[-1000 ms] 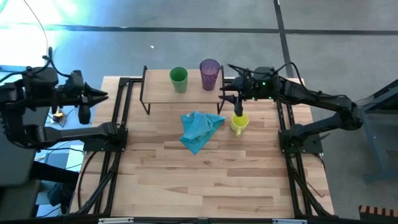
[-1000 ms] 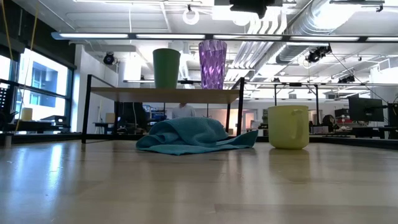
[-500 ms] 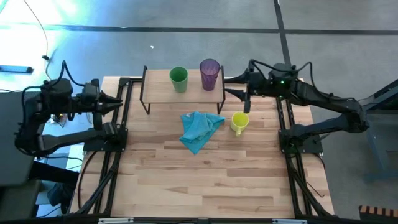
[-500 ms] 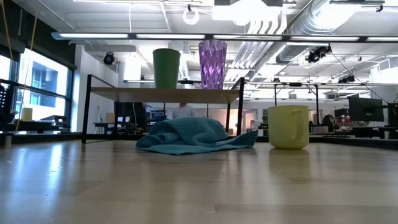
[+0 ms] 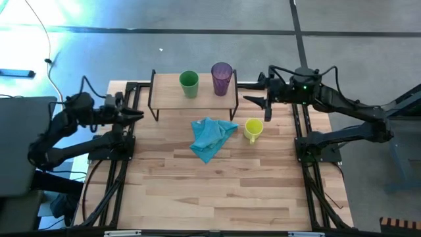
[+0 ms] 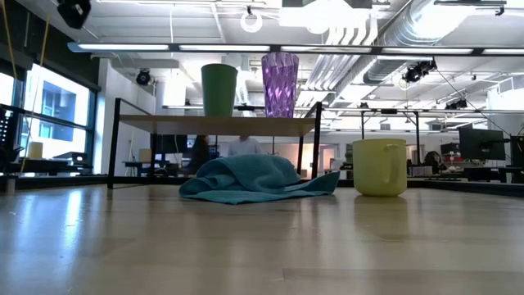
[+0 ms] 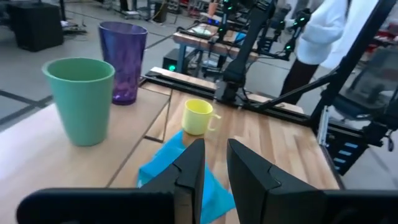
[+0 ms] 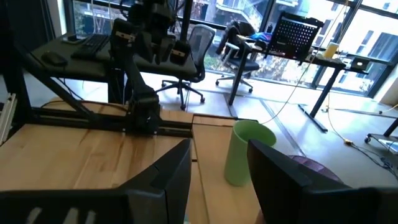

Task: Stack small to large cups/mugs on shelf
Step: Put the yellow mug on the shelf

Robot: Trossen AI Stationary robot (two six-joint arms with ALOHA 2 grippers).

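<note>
High view: green cup and tumbler stand apart on shelf; mug sits on table beside cloth. Nothing is stacked yet. Right gripper hangs spread and empty.

Left wrist view: left gripper is narrowly parted, grasping nothing.

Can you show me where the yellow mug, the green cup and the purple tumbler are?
yellow mug (image 5: 252,128): high view, on its open top.
green cup (image 6: 219,88): low view, on the middle of its side.
purple tumbler (image 6: 280,84): low view, on its ribbed side.
</note>
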